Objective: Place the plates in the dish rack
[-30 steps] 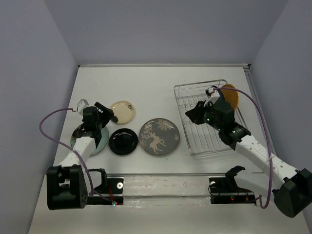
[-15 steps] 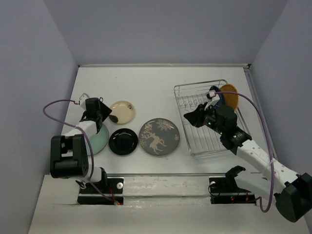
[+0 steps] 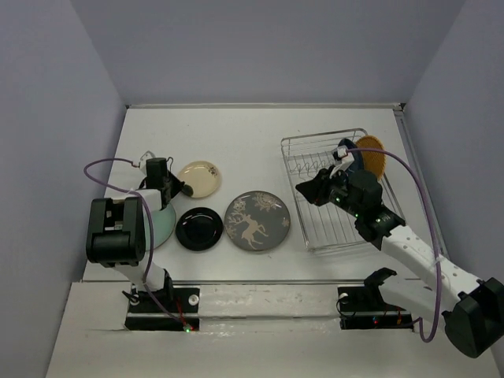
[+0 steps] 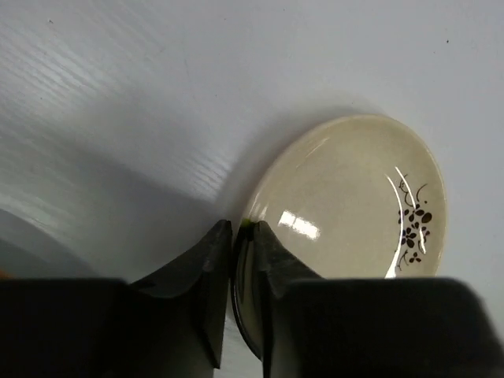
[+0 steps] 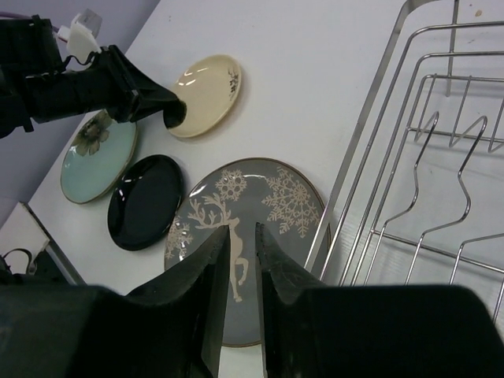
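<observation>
My left gripper is shut on the near rim of the cream plate, which lies on the table. In the top view the left gripper is at that plate's left edge. Beside it lie the pale green plate, the black plate and the grey deer plate. My right gripper hovers over the left side of the dish rack, its jaws narrowly apart and holding nothing. The dish rack holds the orange plate upright, with a dark blue plate just in front of it.
The rack's wire rim and tines fill the right of the right wrist view. That view also shows the left gripper at the cream plate. Grey walls close the table on three sides. Cables arc over both arms.
The left arm swung to the cream plate and its jaws closed on the rim. The right gripper drew back slightly from the rack, and its jaws parted a little.
</observation>
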Robot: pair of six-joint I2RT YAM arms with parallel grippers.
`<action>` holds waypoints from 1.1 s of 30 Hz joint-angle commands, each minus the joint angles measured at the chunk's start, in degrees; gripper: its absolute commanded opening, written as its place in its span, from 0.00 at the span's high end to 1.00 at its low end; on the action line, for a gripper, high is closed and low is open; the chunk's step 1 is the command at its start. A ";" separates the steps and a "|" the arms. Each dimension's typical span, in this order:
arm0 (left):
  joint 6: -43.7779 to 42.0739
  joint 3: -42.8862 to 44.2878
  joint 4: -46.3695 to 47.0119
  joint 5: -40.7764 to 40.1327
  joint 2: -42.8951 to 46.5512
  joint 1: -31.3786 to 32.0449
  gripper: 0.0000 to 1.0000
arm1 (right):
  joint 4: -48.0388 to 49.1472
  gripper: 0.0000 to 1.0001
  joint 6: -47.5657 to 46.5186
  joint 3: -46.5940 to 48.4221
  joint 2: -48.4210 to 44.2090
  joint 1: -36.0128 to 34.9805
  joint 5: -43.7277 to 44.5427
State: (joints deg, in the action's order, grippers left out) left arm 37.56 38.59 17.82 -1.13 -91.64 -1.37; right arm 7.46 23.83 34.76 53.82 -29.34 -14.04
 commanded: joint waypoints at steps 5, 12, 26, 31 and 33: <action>0.75 -0.88 5.10 2.88 4.61 0.49 0.94 | 3.26 0.64 -0.98 1.53 2.16 -0.54 -3.09; 3.22 -4.66 9.51 4.12 21.13 3.73 0.94 | 2.29 0.31 -0.20 5.49 6.38 -1.06 -7.66; 0.93 -11.42 10.48 21.52 38.28 19.65 0.94 | 3.34 0.13 5.78 13.49 16.66 -3.26 -12.41; 0.49 -14.06 10.74 23.53 41.36 23.68 0.94 | 7.03 0.14 7.63 13.75 21.13 -4.49 -14.52; 0.32 -13.98 11.18 24.59 41.62 24.65 0.94 | 8.09 0.22 8.59 13.75 22.20 -4.49 -15.04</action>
State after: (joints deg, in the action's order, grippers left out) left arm 38.87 24.67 24.10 19.62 -52.38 21.52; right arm 9.06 29.93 46.13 74.39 -32.82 -26.15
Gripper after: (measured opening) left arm 0.098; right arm 0.853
